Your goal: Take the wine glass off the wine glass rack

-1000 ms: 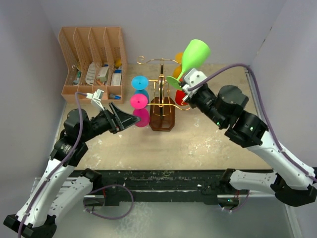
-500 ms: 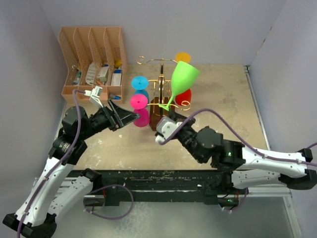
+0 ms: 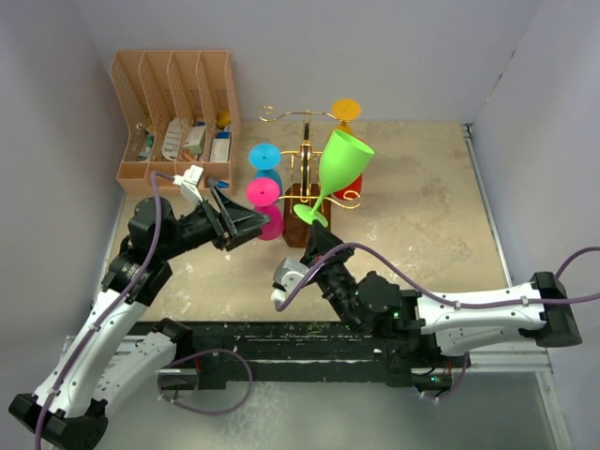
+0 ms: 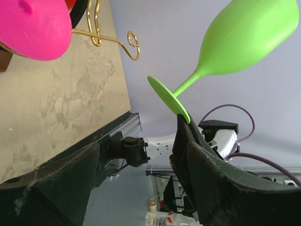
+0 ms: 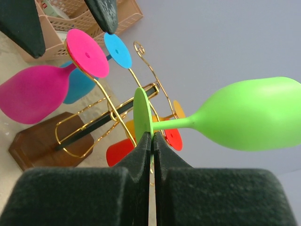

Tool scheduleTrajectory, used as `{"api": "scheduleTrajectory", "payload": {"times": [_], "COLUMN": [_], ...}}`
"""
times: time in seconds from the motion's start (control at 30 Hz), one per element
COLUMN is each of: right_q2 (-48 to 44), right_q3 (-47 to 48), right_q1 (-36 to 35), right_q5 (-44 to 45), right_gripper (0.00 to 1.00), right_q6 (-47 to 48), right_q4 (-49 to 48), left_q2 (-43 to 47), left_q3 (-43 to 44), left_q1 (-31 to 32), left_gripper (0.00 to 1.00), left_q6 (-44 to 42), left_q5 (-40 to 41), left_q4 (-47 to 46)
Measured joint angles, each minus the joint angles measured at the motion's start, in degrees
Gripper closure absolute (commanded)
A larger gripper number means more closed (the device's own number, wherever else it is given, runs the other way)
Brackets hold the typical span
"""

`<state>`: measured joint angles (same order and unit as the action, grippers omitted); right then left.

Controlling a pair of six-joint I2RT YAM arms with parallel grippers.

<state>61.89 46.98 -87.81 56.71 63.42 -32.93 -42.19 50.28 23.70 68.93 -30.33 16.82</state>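
Observation:
The gold wire wine glass rack (image 3: 305, 150) stands on its dark brown base (image 3: 292, 208) at the middle back. My right gripper (image 3: 313, 228) is shut on the foot of a green wine glass (image 3: 343, 157) and holds it tilted in the air, in front of the rack and free of its arms. The right wrist view shows the pads (image 5: 143, 149) pinching the green foot (image 5: 142, 115) edge-on. My left gripper (image 3: 251, 223) is open and empty beside the pink wine glass (image 3: 264, 193). The left wrist view shows the green glass (image 4: 244, 37) ahead of it.
Blue (image 3: 264, 156), pink, orange (image 3: 347, 109) and red (image 3: 353, 183) glasses hang on the rack. A tan slotted file organiser (image 3: 173, 112) stands at the back left. Walls close in on both sides. A black rail (image 3: 309, 333) runs along the near edge.
My right arm swung from the rack's right side round to its front, carrying the green glass away from the rack and lower. My left gripper edged right towards the pink glass.

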Motion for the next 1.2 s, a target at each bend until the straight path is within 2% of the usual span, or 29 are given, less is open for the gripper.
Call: {"api": "scheduleTrajectory", "payload": {"times": [0.33,0.9,1.0,1.2], "right_q2": [3.08,7.26,8.17,10.82], "right_q3": [-1.07,-1.03,-1.03,-0.92], "right_q1": [-0.87,-2.16,-2.43,-2.58], "right_q5": [-0.81,-2.45,-2.62,-3.58], "right_gripper": [1.00,1.00,1.00,1.00], "right_q6": [2.84,1.68,1.68,1.66], "right_q4": [-8.07,-8.15,-8.17,-8.37], "left_q2": [-2.08,-3.45,-3.50,-3.89], "left_q3": [-1.36,-1.46,-1.46,-1.60], "left_q1": [0.00,0.00,0.00,0.00], "left_gripper": [0.24,0.28,0.30,0.41], "left_q6": [4.20,7.21,7.76,8.52], "left_q5": [-1.44,-2.29,-2.47,-2.62], "left_q4": [-0.87,-3.04,-3.19,-4.07]}}
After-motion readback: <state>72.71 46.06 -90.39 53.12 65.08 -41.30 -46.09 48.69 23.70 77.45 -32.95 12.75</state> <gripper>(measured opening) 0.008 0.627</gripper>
